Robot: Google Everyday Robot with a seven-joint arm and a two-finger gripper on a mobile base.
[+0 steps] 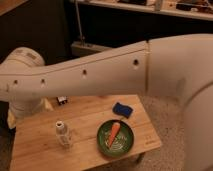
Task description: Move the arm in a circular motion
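Note:
The arm (100, 72) is a thick cream-white tube with small dark screw holes. It runs across the view from the large segment at the right (185, 65) to a rounded elbow joint (22, 57) at the upper left. Below the elbow another white segment (22, 107) drops down at the left end of the wooden table (85, 150). The arm hangs above the table's far side. The gripper is partly in view at the left edge; it hangs open just below the lower left segment.
On the table stand a green plate (106, 145) holding a carrot (114, 132), a blue sponge (121, 109), a small white bottle (61, 131) and a small dark object (62, 100). A dark shelf unit (150, 25) stands behind. Speckled floor (165, 117) lies to the right.

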